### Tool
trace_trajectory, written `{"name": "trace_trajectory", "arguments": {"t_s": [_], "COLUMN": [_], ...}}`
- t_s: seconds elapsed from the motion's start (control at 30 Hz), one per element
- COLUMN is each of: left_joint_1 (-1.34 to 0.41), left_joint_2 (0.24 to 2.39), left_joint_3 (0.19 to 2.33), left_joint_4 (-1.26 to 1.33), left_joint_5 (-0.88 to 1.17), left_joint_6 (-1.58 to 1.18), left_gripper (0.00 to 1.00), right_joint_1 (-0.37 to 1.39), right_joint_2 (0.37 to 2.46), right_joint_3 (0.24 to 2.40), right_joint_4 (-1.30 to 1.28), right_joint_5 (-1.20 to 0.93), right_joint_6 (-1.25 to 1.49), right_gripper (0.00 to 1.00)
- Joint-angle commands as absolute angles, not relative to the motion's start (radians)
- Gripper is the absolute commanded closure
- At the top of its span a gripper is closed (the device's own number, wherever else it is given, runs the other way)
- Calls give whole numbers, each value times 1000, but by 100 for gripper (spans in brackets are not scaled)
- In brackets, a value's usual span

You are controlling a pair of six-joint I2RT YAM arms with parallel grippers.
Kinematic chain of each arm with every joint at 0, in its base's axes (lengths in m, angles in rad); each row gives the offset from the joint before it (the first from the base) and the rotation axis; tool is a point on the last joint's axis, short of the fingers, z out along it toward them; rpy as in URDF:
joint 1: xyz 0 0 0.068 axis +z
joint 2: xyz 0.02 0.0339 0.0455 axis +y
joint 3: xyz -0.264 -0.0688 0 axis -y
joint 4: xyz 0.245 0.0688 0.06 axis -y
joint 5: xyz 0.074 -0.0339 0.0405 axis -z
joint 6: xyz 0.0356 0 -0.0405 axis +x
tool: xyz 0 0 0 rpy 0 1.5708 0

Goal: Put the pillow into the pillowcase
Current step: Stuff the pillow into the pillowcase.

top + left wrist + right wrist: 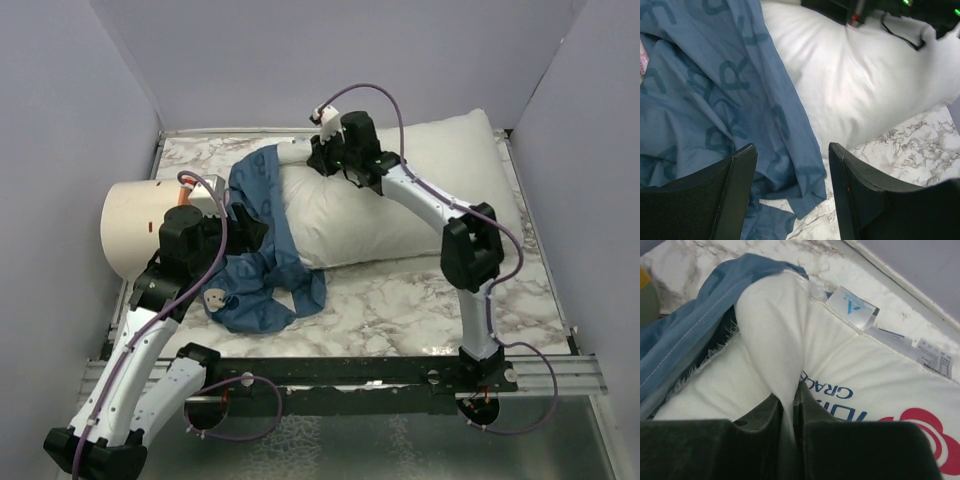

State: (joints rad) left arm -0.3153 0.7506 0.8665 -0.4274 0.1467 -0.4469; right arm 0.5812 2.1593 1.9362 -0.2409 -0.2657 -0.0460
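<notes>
Bare desk (400, 300) near right, in front of pillow (350, 225): open passage. Pillow fills far half, right arm (425, 200) lying across it. Pillowcase (265, 290) heaped near left. Cream cylinder (130, 225), possibly roll, blocks left edge. Walls (70, 100) close left, back, right.

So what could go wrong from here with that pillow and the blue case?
The right gripper pinches only a thin fold of the pillow; a tug may pull it free. The left gripper is open above the pillowcase, so the loose case could slide or bunch instead of taking the pillow.
</notes>
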Motion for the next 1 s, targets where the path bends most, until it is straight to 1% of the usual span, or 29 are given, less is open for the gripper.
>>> {"name": "trace_trajectory", "arguments": {"t_s": [0.0,0.1,0.2,0.3,0.4,0.53,0.67,0.73,0.9,0.93,0.97], "left_joint_1": [-310,-309,-308,-307,-307,-307,-307,-308,-307,-307,-307], "left_joint_2": [766,802,852,908,977,1110,1211,1258,1343,1355,1364], "left_joint_3": [870,896,947,1008,1051,1103,1132,1157,1197,1203,1204], "left_joint_4": [-390,-357,-348,-353,-363,-427,-435,-433,-409,-409,-411], "left_joint_5": [139,171,181,176,150,76,2,-1,26,31,40], "left_joint_6": [-469,-475,-466,-446,-427,-406,-378,-369,-370,-369,-369], "left_gripper": [42,48,52,53,50,46,45,45,45,46,50], "right_joint_1": [606,627,645,661,673,677,678,677,678,678,678], "right_joint_2": [1862,1759,1708,1692,1681,1674,1678,1680,1687,1687,1688], "right_joint_3": [1506,1323,1191,1115,1051,1002,988,988,991,991,990], "right_joint_4": [52,192,294,345,394,431,446,447,451,454,455], "right_joint_5": [-330,-333,-323,-319,-310,-310,-319,-320,-328,-328,-328], "right_joint_6": [-8,10,42,70,95,117,121,121,119,120,120], "right_gripper": [99,99,99,99,99,99,99,99,99,99,99]}}
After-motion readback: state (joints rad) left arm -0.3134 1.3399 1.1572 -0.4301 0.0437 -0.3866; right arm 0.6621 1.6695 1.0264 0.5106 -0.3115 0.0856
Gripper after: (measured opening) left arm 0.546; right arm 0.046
